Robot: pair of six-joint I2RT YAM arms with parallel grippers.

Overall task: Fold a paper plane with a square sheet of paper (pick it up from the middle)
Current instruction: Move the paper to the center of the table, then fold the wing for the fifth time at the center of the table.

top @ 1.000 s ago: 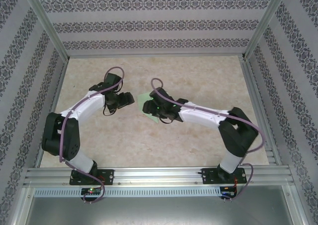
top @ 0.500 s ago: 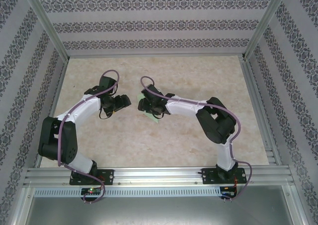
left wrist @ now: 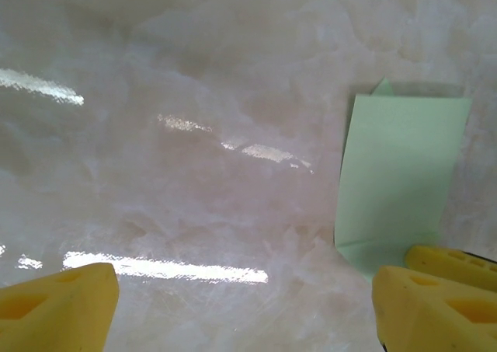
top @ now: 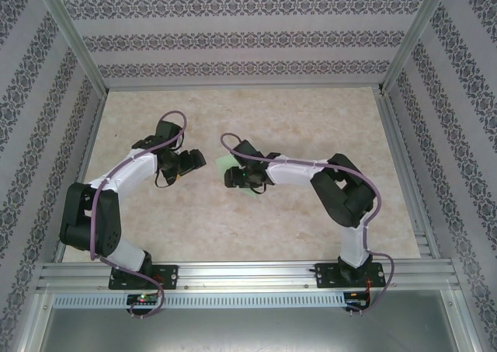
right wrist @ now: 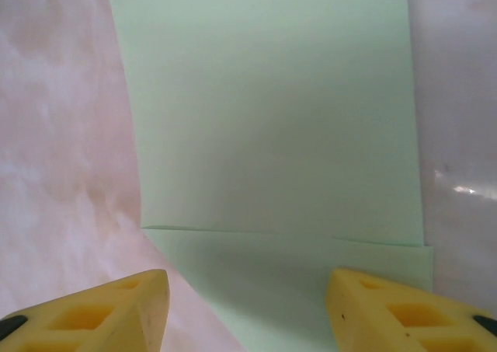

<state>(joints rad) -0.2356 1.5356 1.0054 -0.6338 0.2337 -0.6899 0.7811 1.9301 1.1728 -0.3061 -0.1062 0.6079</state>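
Where the left arm point(top: 116, 182) bends up from its base at the near edge, it reaches toward the middle of the table point(top: 326, 119). The left gripper point(top: 192, 160) hangs raised there with its claw released. From the left wrist, its yellow fingertips point(left wrist: 58, 305) stand wide apart with bare marbled tabletop between them and nothing held.

At about 3 o'clock from that claw, near it but apart, lies the square sheet of paper point(top: 225, 163), pale green and flat on the table. From the left wrist it shows at 2 o'clock as a folded upright strip, with a small corner peeking out past its far edge. One more yellow tip sits at its near edge; I cannot tell whether the two touch.

At 5 o'clock of the sheet in the top view, the right gripper point(top: 235, 177) hangs over the paper's near part. From the right wrist its fingers are spread, released, with the paper flat below and running off toward 12 o'clock. A folded edge crosses just ahead of the tips, and a lower layer juts out at 5 o'clock. Nothing is clamped.

Behind it the right arm point(top: 342, 193) folds back toward its base at 5 o'clock.
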